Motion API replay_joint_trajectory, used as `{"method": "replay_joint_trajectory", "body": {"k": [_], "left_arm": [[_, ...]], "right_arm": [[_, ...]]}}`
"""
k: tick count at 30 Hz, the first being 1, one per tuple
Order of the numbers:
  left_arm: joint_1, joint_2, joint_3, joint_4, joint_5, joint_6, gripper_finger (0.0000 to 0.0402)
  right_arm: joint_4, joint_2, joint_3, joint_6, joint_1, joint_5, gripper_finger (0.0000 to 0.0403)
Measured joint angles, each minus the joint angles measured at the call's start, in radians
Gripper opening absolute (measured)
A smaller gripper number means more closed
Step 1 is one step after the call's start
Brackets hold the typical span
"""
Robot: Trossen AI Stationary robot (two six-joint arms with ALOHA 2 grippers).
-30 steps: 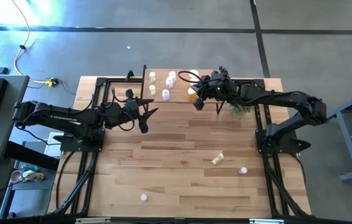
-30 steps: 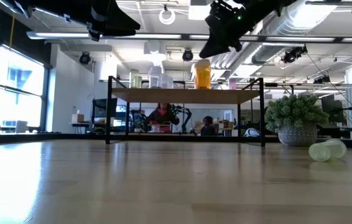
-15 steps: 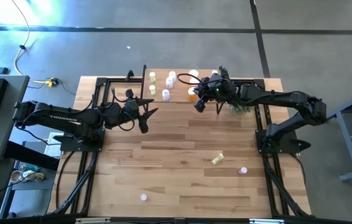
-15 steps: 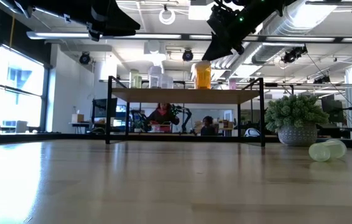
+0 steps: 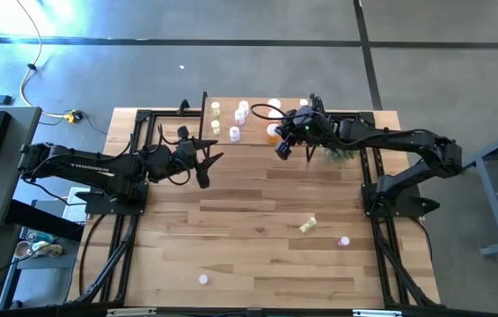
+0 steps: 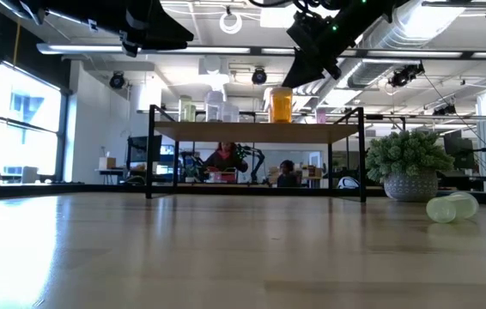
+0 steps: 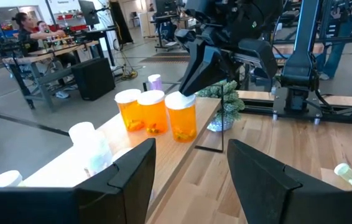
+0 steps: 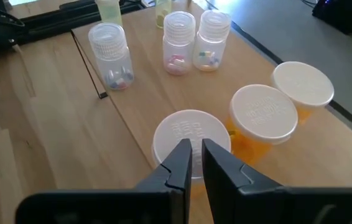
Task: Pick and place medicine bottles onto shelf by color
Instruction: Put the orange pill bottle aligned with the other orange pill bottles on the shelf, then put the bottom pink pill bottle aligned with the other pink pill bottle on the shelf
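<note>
Directly below the right gripper (image 8: 191, 163) stands an orange bottle (image 8: 191, 138) with a white cap, upright on the shelf (image 8: 132, 112) at its front edge. The gripper's two fingers are nearly closed; their tips pinch the rim of that cap. Just beyond the fingertips, two more orange bottles (image 8: 264, 118) stand side by side with the first, all three in a row near the shelf's edge. Farther off from the gripper, three clear bottles (image 8: 180, 41) with ribbed caps stand in a loose group, and past them are yellow-green ones, only partly seen.

From above, the right gripper (image 5: 282, 146) sits over the shelf's (image 5: 255, 107) front edge, next to the green spiky plant (image 5: 342, 152). On the table (image 5: 231, 238) well behind this gripper, toward the near side, a yellow-green bottle (image 5: 308, 224) lies on its side, a pink bottle (image 5: 344, 240) stands just past it, and another pink bottle (image 5: 203, 279) stands farther off near the table's front.

The left gripper (image 5: 210, 161) hovers above the table, right beside the shelf's left end, with its fingers (image 7: 132, 171) spread and nothing between them. Across its fingers, the three orange bottles and the right gripper above them are in plain sight.
</note>
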Motion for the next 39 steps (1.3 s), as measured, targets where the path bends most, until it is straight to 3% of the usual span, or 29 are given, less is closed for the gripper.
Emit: {"method": "replay_joint_trajectory", "body": {"k": [24,39], "left_arm": [[0.0,0.0,0.0,0.0,0.0,0.0,0.0191],[0.0,0.0,0.0,-0.009,0.004,0.023,0.0191]], "right_arm": [[0.019,-0.036,0.0,-0.041,0.003,0.015,0.0028],[-0.242,-0.178,0.0,0.03,0.077,-0.056,0.0028]]}}
